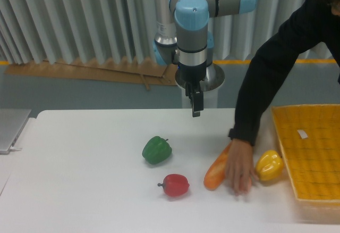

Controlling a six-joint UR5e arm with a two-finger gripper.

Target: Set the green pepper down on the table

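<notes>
Table white, wide. Person's arm reaches in from right, hand setting down a small egg between bread loaf and yellow pepper; basket at far right. Gripper hangs empty above the table; fingers look together, edge-on, can't tell for sure. Green pepper already sits on the table, left of centre, red pepper near it. Judgement: placement looks done; best to hold the arm high, clear of the person.
</notes>
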